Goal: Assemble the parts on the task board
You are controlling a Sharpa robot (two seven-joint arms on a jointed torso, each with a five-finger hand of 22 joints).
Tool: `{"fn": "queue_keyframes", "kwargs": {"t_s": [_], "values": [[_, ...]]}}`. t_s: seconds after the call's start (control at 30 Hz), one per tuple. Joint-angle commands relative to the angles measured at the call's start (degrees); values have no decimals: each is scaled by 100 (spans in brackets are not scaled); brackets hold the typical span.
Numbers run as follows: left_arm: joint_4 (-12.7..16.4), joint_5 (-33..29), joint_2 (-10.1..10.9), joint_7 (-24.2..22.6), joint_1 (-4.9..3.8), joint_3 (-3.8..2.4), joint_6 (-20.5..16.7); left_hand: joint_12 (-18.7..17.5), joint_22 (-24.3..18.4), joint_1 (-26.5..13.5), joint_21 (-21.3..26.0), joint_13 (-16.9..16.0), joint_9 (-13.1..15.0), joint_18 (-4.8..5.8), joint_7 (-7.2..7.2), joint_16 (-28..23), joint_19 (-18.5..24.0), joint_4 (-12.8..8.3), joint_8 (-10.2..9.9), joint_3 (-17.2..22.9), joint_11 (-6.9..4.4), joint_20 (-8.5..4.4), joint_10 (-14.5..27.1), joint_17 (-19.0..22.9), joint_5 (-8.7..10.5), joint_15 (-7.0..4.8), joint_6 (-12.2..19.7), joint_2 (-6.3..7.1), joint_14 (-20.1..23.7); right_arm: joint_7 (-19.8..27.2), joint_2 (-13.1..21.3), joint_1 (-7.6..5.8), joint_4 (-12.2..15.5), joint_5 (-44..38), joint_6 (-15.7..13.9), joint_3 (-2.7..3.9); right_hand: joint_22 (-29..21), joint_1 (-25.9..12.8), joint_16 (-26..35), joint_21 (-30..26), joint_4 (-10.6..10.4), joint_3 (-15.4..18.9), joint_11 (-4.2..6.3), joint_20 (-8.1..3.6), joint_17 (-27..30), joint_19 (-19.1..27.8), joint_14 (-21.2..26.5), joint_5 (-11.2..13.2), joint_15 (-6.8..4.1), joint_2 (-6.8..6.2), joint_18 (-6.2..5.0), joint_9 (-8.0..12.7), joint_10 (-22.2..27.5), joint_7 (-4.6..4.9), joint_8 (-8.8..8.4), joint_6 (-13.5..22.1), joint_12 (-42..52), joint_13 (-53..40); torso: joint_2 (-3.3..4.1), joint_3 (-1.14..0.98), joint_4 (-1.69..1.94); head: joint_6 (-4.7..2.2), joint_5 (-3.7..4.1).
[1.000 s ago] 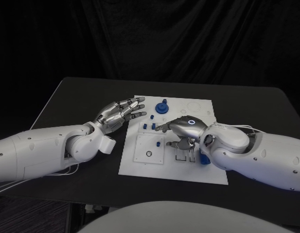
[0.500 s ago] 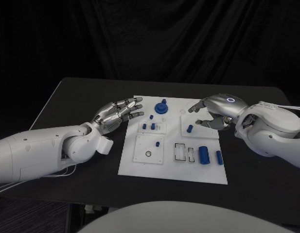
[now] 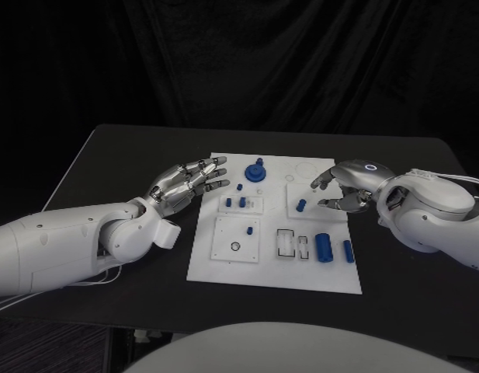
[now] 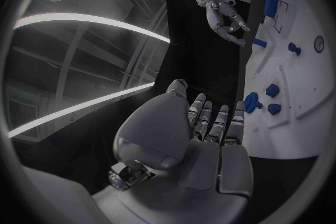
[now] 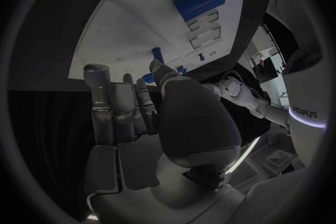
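Note:
The white task board [image 3: 226, 264] lies in the middle of the black table. On it are a blue knob [image 3: 257, 171] at the back, small blue pegs [image 3: 243, 201] left of centre, a single peg [image 3: 302, 205], and two blue cylinders [image 3: 324, 247] at the front right. My right hand [image 3: 345, 186] hovers over the board's back right part, fingers loosely curved, holding nothing, its thumb close to the single peg. My left hand [image 3: 189, 183] hangs at the board's left edge, fingers spread, empty. In the right wrist view the big cylinder [image 5: 199, 1] lies beyond my fingers [image 5: 105, 101].
A small ring [image 3: 236, 246] and rectangular slots [image 3: 292, 244] mark the board's front half. Bare black table surrounds the board, with dark curtain behind. The left wrist view has the board [image 4: 301, 123], its blue knob [image 4: 252, 102] and my right hand [image 4: 225, 18] farther off.
My right hand has left the board's front slots and swung to the back right, then dropped a little toward the single peg. The blue cylinders now show. My left hand has hardly moved.

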State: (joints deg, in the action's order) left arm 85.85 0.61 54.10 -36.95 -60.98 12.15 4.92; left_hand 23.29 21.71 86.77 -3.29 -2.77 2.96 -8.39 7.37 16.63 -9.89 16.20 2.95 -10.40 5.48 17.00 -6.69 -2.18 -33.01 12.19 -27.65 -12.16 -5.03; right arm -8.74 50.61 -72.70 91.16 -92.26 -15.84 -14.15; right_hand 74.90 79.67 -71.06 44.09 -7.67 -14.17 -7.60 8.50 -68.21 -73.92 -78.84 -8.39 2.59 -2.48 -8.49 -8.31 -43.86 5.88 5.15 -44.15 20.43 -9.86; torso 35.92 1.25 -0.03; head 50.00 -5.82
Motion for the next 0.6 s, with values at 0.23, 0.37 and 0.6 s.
{"fn": "queue_keyframes", "kwargs": {"t_s": [0.23,0.37,0.6], "values": [[2,-24,-16,-89,28,-6,74,16,-9,69,-26,-3,5,94,3,15,-34,1,34,41,44,-17,4,-10,-34,17,-10,-3,-2,190,-283,198,-348,242,-293,5,509,62,-59,77,17,0,5,4,-18,-75,-43,39,22,-21,97,40,-194,121,-77,1,62,-8,-8,-11,3,0,54],[-3,-24,-26,-85,35,-6,90,16,-10,69,-26,-3,5,95,4,16,-35,1,34,41,45,-17,4,-10,-34,18,-11,-3,-2,265,-432,293,-504,252,-384,7,509,75,-61,74,16,7,2,7,-16,-78,-43,64,26,-31,97,48,-251,173,-85,-7,77,-9,-8,-9,4,0,68],[-9,-24,-23,-79,45,-6,104,13,-20,87,-24,-1,3,109,16,8,-37,-5,32,65,59,-18,10,-8,-46,26,-8,-22,3,390,-657,415,-709,381,-524,13,514,110,-83,92,5,6,8,10,-29,-94,-58,92,26,-29,98,36,-370,248,-45,-129,108,-10,-9,-9,5,0,67]]}}
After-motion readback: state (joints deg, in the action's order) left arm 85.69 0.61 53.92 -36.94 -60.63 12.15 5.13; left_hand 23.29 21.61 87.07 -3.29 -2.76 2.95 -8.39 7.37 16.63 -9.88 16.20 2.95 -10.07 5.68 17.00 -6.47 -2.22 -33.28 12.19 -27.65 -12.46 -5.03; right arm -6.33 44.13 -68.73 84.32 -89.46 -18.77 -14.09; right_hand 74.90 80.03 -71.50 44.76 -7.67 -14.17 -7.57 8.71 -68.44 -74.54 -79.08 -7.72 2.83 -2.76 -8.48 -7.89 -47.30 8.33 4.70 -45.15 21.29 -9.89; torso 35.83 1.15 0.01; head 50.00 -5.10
